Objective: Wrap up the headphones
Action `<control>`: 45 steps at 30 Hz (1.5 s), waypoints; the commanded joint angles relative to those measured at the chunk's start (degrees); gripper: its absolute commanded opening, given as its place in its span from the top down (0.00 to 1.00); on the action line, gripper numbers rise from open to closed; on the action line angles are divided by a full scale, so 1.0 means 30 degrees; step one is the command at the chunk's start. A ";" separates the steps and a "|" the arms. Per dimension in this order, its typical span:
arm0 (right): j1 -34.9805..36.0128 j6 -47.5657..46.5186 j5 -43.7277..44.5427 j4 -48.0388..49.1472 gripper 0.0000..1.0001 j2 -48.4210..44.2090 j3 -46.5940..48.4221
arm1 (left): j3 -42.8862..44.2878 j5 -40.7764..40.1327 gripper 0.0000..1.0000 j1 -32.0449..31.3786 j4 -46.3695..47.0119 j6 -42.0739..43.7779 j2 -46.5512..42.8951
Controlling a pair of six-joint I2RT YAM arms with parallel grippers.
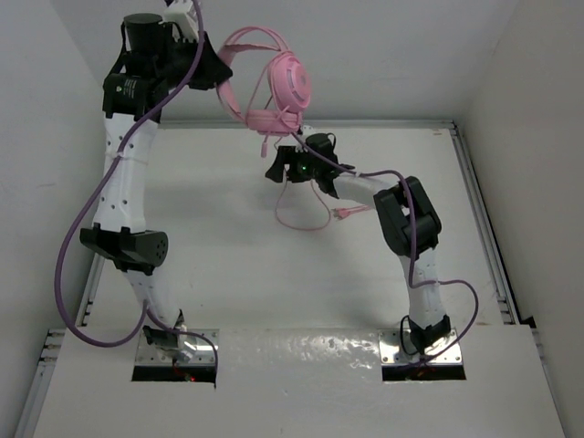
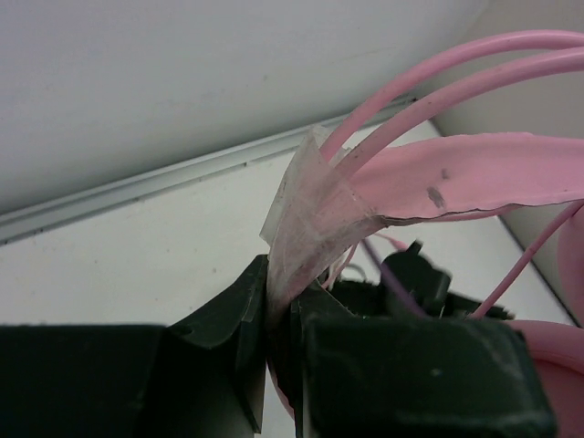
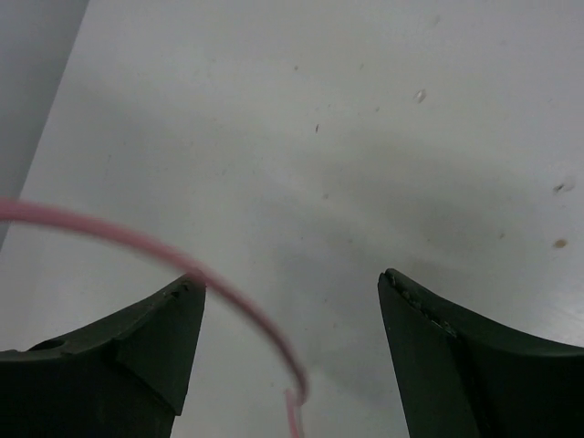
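a: start at the near edge. what's there?

b: both arm bases, at the front of the white table [image 1: 246,274]. purple cables [image 1: 68,246] loop off them.

a: and the right gripper [image 1: 281,166]?

b: out past mid-table, facing down at the surface, jaws spread wide. nothing is pinched between them.

a: the cord [image 3: 233,297] is close to it, though?

b: yes. in the right wrist view the thin pink line arcs across the tip of one finger and drops into the gap. whether it touches that finger, i can't tell. from above, it hangs past the gripper and loops on the table just beside the right arm. the plug [image 1: 345,214] lies near the forearm.

a: where are the headphones [image 1: 274,87] themselves?

b: up in the air at the far end, close to the back wall [image 1: 383,55], off the table. one round ear cup [image 1: 290,78] faces the top camera, and the second sits lower, partly hidden.

a: what's holding them?

b: the left gripper [image 2: 278,315]. its jaws are closed tight on the middle of the headband [image 2: 438,78], over a clear strip where the two thin wires meet the flat pink band.
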 commanded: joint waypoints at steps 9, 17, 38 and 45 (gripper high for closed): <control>0.1751 0.0548 0.2846 -0.0101 1.00 0.0270 -0.0767 | -0.0153 0.0582 1.00 0.2018 0.3179 -0.5670 -0.0131; 0.5938 -0.4949 -0.0138 -0.6743 1.00 -0.0553 0.2653 | -0.1272 0.0115 1.00 0.4655 0.5435 -0.8194 0.1860; 0.8786 -1.1933 0.6112 -1.7940 1.00 -0.6085 1.3293 | -0.9968 -1.1401 1.00 0.1434 0.9888 0.7504 0.1955; 0.4924 -1.2811 1.4821 -1.9646 1.00 -0.7230 1.2974 | -1.2492 -0.8246 1.00 0.0499 0.8405 1.1835 0.0018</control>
